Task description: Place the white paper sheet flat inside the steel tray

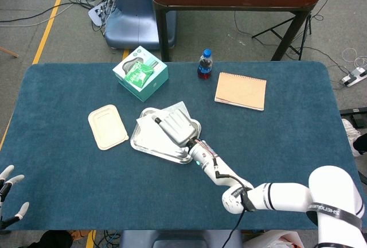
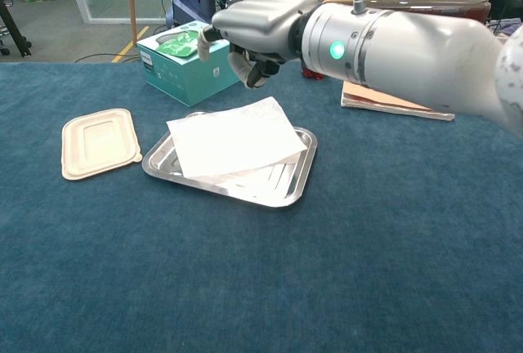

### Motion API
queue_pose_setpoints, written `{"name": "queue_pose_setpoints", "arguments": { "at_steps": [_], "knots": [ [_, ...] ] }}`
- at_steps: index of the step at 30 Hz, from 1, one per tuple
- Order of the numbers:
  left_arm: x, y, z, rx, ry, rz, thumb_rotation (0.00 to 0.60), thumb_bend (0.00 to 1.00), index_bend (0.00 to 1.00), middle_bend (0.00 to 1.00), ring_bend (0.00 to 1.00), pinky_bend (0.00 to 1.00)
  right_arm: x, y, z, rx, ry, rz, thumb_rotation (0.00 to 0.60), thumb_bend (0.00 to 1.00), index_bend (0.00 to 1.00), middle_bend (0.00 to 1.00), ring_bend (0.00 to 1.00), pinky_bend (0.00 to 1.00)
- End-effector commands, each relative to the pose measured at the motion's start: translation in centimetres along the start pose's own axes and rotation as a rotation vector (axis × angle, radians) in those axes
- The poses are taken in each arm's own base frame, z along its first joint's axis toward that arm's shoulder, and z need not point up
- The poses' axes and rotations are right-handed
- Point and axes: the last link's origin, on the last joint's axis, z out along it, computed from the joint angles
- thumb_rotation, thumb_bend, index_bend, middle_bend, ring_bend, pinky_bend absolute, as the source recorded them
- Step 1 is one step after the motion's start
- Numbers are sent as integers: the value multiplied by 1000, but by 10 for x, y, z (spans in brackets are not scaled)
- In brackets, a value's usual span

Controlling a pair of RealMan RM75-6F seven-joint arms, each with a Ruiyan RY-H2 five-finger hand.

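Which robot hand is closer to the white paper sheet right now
Right. The right robot hand hovers just above the white paper sheet on the steel tray; the left robot hand sits far off at the table's near-left corner.
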Motion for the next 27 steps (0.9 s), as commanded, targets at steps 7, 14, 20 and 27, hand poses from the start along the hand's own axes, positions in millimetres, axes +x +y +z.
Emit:
{"name": "queue_pose_setpoints", "arguments": {
  "at_steps": [7,14,20,27],
  "knots": [
    [-1,-1,0,5,-9,2,600,243,249,91,97,0,-11,15,6,-14,-174,-76,600,1000,228,870,813,904],
    [-3,-2,-1,9,-13,2,600,243,249,91,97,0,-25,14,16,-28,-224,-71,600,1000,228,875,820,904],
    [-5,-5,-3,20,-21,-3,600,242,249,91,97,0,-43,17,23,-50,-259,-50,600,1000,228,874,820,904],
    [-6,-7,-4,28,-22,-4,600,243,249,91,97,0,-62,24,25,-75,-298,-50,600,1000,228,875,820,904]
  ]
}}
